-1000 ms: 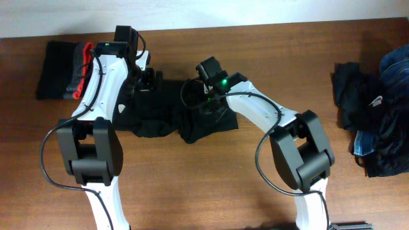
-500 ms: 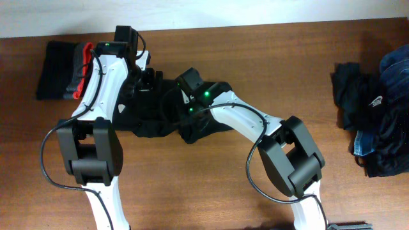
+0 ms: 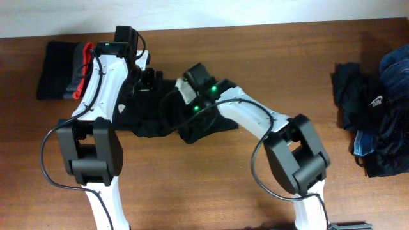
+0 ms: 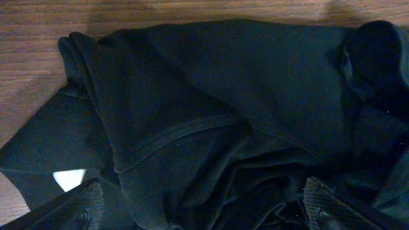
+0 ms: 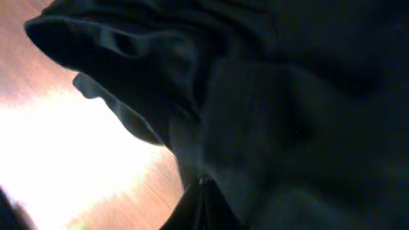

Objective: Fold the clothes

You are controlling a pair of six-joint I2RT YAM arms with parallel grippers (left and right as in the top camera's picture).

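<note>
A black shirt [image 3: 160, 121] lies crumpled on the table's middle, one of the clothes. In the left wrist view its folds and a hem seam [image 4: 185, 128] fill the frame, with a small white label [image 4: 69, 179] at lower left. My left gripper [image 4: 204, 214] hovers open over the shirt's upper left part, a ribbed fingertip [image 4: 89, 203] on each side and fabric below the gap. My right gripper [image 5: 203, 188] is shut on a bunch of the black shirt [image 5: 255, 115], which drapes around its tips. From above, the right wrist [image 3: 198, 83] is over the shirt's top edge.
A folded stack of black, grey and red garments [image 3: 62, 61] lies at the far left. A loose pile of dark and blue clothes [image 3: 377, 115] sits at the right edge. Bare wooden table [image 3: 211, 185] stretches along the front.
The right arm swung left over the shirt with fabric in its grip, then eased slightly back right. The left arm has stayed still and open.
</note>
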